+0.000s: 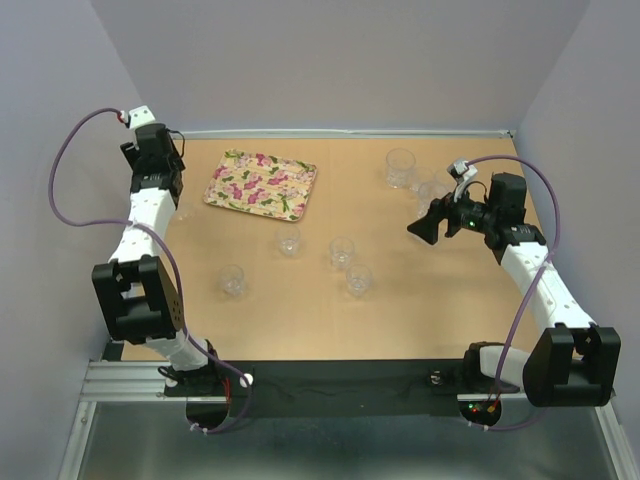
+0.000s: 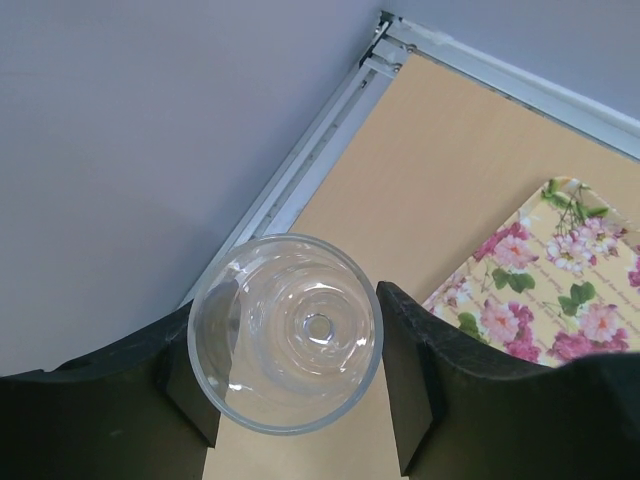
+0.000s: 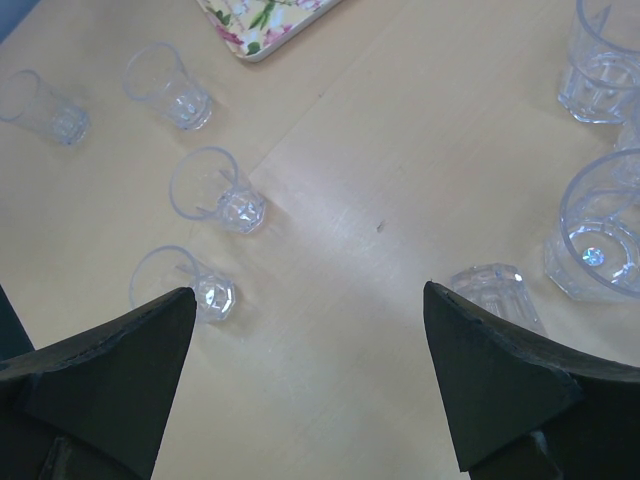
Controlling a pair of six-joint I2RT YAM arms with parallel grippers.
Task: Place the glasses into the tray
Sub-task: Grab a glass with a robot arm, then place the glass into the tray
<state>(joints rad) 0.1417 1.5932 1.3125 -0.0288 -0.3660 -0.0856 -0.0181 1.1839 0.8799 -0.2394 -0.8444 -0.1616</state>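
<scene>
The left gripper (image 2: pixel 300 395) pinches one glass (image 2: pixel 285 330) between its fingers, just left of the tray (image 1: pixel 261 184) and not on it. Four glasses (image 1: pixel 290 242) stand on the table (image 1: pixel 420 320), nearer the arms than the tray and apart from it. Well right of the tray, the right gripper (image 1: pixel 428 228) hangs with fingers spread wide, holding nothing, with other glasses (image 1: pixel 401 167) near it

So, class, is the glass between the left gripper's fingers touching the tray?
Apart. Left wrist view: a finger and bare table separate the glass from the tray.
</scene>
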